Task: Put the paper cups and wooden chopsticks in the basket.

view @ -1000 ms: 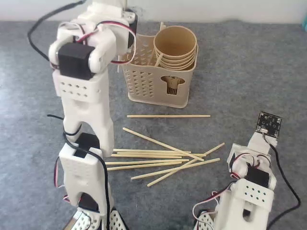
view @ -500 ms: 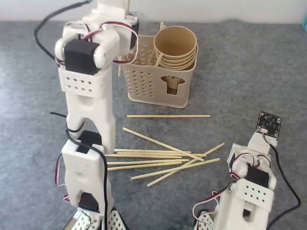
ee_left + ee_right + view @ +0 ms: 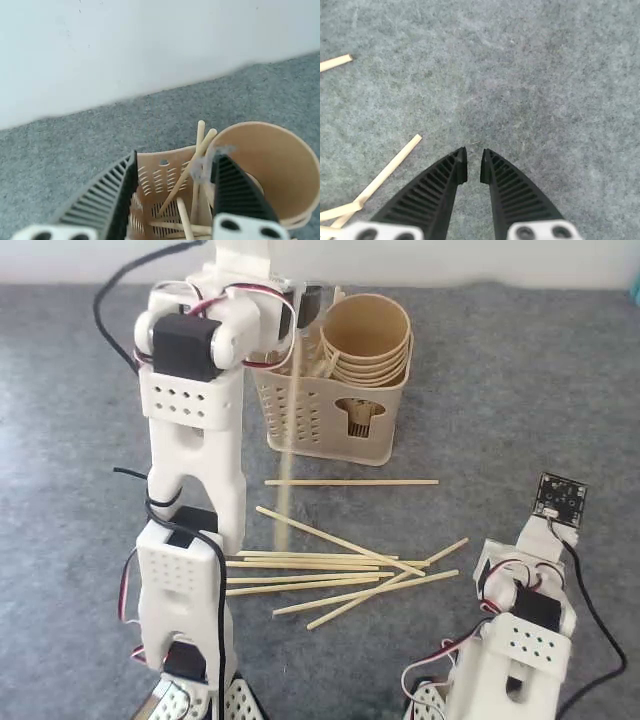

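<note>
Chopstick-loading step judged in hand. Left tool [image 3: 175, 160] is held wide and empty over the basket [image 3: 330, 430], far centre. Paper cups [image 3: 365, 330] are stacked in its right half (some sticks beside them). Loose chopsticks [image 3: 330, 575] are scattered on the near worktop [image 3: 520, 390]. Right tool [image 3: 474, 167] is narrowed to a slit, empty. Next, one loose stick is to be pinched.
</note>
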